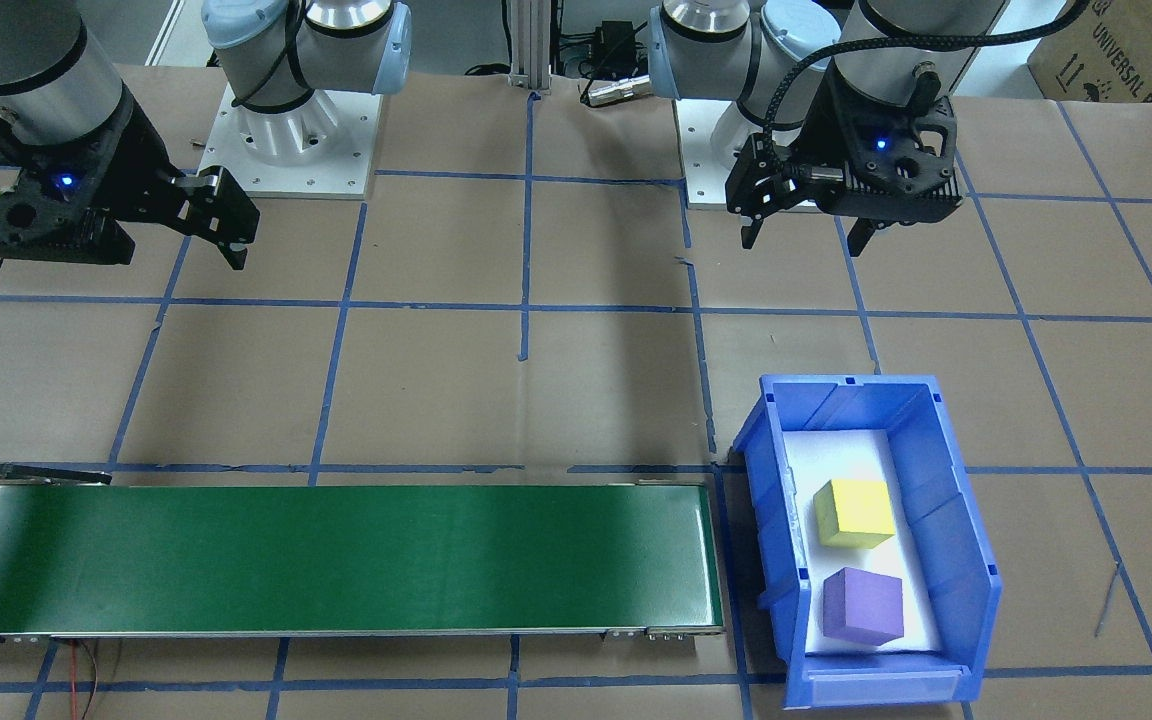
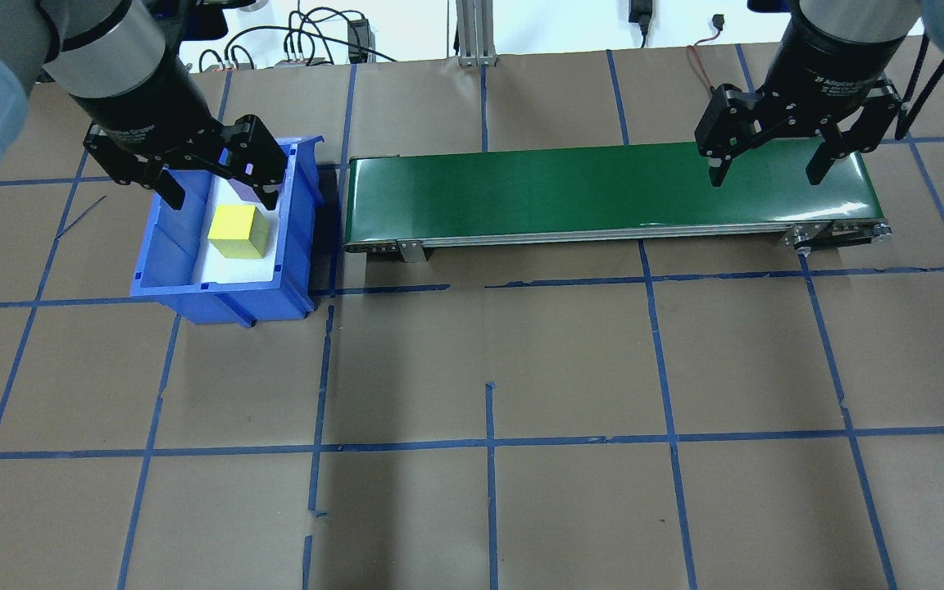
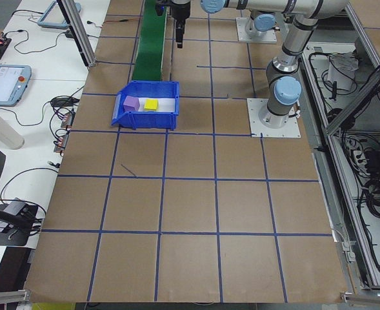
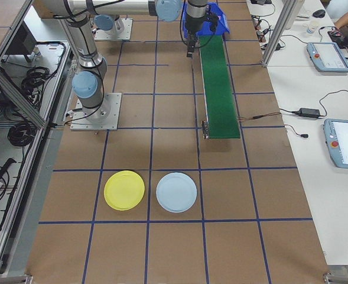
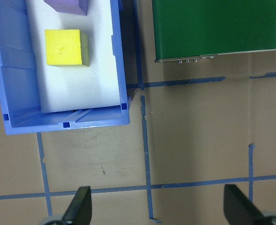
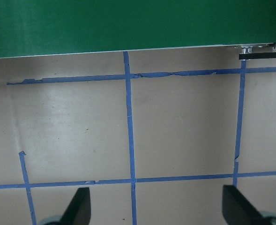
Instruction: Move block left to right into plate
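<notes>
Two foam blocks lie in a blue bin (image 1: 956, 520) on white padding: a yellow block (image 1: 854, 512) and a purple block (image 1: 863, 605). My left gripper (image 1: 806, 238) hangs open and empty high above the table, on the robot's side of the bin. In the left wrist view the yellow block (image 5: 65, 47) and purple block (image 5: 67, 5) sit ahead at the upper left. The yellow plate (image 4: 124, 190) rests on the table at the robot's right end. My right gripper (image 2: 764, 174) hangs open and empty by the belt's right end.
A long green conveyor belt (image 2: 603, 192) runs from beside the bin toward the right arm. A pale blue plate (image 4: 176, 192) lies next to the yellow one. Blue tape lines grid the brown table. Both arm bases stand at the robot's edge.
</notes>
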Tool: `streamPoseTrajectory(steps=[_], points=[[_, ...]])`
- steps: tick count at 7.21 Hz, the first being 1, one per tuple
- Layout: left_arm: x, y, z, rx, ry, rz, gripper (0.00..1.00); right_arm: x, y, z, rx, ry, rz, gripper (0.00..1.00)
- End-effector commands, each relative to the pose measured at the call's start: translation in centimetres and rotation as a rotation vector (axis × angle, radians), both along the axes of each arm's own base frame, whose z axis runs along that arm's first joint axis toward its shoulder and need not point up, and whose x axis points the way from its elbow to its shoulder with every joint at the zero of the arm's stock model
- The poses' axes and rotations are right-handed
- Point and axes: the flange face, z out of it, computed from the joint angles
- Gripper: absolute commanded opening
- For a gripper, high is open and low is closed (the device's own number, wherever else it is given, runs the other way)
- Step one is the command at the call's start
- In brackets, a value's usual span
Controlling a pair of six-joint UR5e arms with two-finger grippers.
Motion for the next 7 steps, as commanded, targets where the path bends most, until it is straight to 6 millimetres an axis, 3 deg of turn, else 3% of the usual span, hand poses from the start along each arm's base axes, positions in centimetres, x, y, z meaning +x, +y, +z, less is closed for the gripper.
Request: streamPoseTrajectory(steps=[1,4,5,6,7], points=[[0.0,0.0,0.1,-0.002,-0.003,-0.002,1.0,-0.6,0.0,-0.2,0.006,-0.002,-0.013,1.0],[1.3,-0.3,0.6,0.003,-0.012,0.017,1.0,-1.9,-0.2,-0.2,0.01,-0.016,-0.013,1.0],[1.6,-1.6,-1.0,0.02,-0.016,0.014,1.0,-1.9,-0.2,-0.2,0.011,-0.016,-0.014,1.0],[3.2,-4.5,-3.5,0.008,-0.016,0.025,1.0,-1.6,0.1,-0.2,0.013,-0.018,-0.02,1.0],[6.8,-7.1,-4.8,-0.016,-0.017,0.066,1.0,-1.1,0.2,-0.2,0.013,-0.019,-0.027,1.0]])
